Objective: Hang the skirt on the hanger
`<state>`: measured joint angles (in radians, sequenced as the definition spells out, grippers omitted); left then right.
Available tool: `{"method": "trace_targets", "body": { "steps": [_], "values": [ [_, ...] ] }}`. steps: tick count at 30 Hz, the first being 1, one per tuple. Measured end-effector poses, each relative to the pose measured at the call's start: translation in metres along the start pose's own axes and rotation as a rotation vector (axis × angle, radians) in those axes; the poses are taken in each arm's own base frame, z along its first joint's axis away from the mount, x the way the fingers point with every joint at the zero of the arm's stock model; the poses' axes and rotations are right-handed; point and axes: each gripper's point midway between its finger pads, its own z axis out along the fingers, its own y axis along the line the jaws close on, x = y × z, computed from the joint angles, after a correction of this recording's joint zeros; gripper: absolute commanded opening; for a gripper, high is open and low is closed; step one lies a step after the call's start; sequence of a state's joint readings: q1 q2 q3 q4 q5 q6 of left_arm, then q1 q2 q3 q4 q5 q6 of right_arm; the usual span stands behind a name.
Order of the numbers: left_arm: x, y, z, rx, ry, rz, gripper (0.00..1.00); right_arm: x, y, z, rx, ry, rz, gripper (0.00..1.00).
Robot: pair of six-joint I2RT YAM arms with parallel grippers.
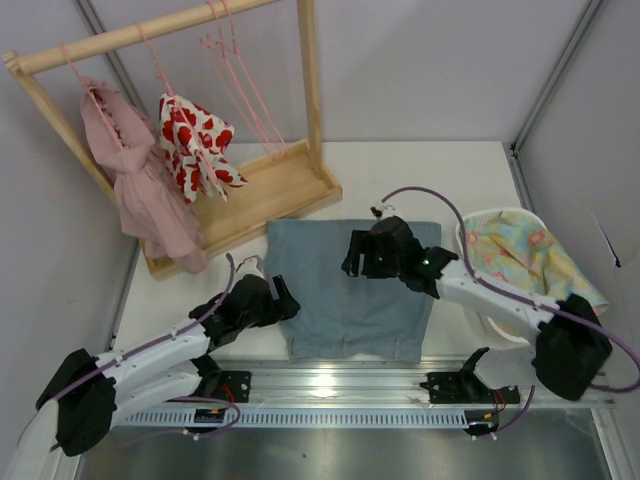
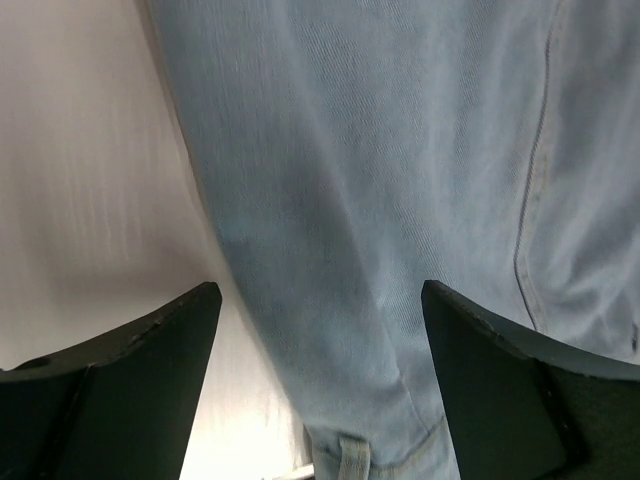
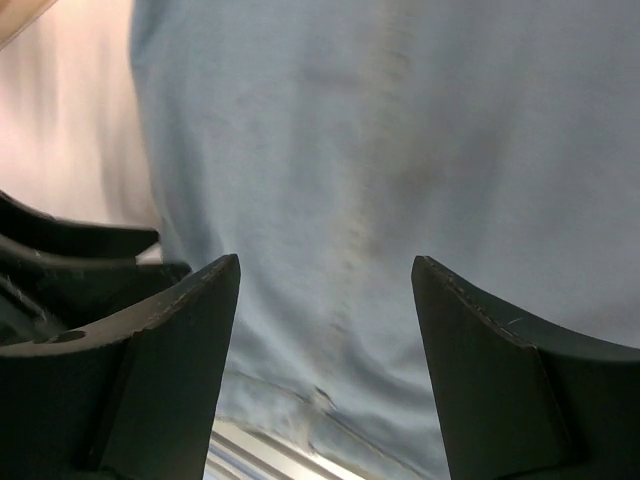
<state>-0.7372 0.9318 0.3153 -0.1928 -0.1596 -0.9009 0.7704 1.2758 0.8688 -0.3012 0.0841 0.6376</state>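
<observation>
The light blue denim skirt lies flat on the white table, waistband toward the near edge. My left gripper is down at table level, open at its left edge; in the left wrist view the skirt and a belt loop show between the spread fingers, gripper. My right gripper is open above the skirt's far middle; in the right wrist view, denim fills the gap at the gripper. Empty pink wire hangers hang from the rack's bar. Neither gripper holds anything.
The wooden rack stands at the back left, carrying a pale pink dress and a white garment with red hearts. A white basket with floral cloth sits at the right. A metal rail runs along the near edge.
</observation>
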Motion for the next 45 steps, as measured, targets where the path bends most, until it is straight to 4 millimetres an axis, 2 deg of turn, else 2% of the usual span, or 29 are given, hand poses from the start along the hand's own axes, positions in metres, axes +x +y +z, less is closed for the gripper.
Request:
{"method": "trace_targets", "body": {
  "steps": [9, 13, 16, 20, 24, 30, 38, 40, 41, 43, 44, 45],
  "values": [
    [0.031, -0.002, -0.024, 0.099, 0.025, -0.092, 0.86, -0.022, 0.083, 0.083, -0.100, 0.014, -0.076, 0.74],
    [0.040, -0.004, -0.029, 0.105, 0.042, -0.142, 0.85, -0.033, 0.119, 0.127, -0.142, 0.015, -0.089, 0.74],
    [0.045, -0.005, -0.031, 0.111, 0.053, -0.168, 0.84, -0.026, 0.136, 0.156, -0.159, 0.033, -0.104, 0.74],
    [0.050, -0.006, -0.034, 0.111, 0.068, -0.183, 0.84, 0.000, 0.145, 0.181, -0.159, 0.083, -0.124, 0.75],
    [0.056, -0.007, -0.037, 0.117, 0.085, -0.197, 0.81, 0.020, 0.150, 0.193, -0.153, 0.119, -0.137, 0.75],
    [0.062, -0.009, -0.038, 0.145, 0.092, -0.222, 0.74, 0.008, 0.167, 0.210, -0.173, 0.085, -0.126, 0.75],
    [0.065, -0.010, -0.036, 0.150, 0.099, -0.220, 0.69, -0.005, 0.171, 0.220, -0.156, 0.040, -0.116, 0.67],
    [0.065, -0.010, -0.035, 0.148, 0.098, -0.222, 0.66, -0.007, 0.169, 0.224, -0.146, 0.031, -0.114, 0.59],
    [0.065, -0.010, -0.035, 0.146, 0.097, -0.222, 0.63, -0.008, 0.167, 0.225, -0.141, 0.029, -0.114, 0.49],
    [0.065, -0.008, -0.034, 0.139, 0.094, -0.228, 0.50, -0.008, 0.164, 0.228, -0.132, 0.028, -0.115, 0.40],
    [0.066, -0.005, -0.032, 0.129, 0.092, -0.228, 0.44, -0.008, 0.162, 0.229, -0.126, 0.028, -0.113, 0.29],
    [0.067, -0.003, -0.031, 0.125, 0.091, -0.231, 0.32, -0.009, 0.159, 0.231, -0.122, 0.027, -0.114, 0.22]
  ]
}}
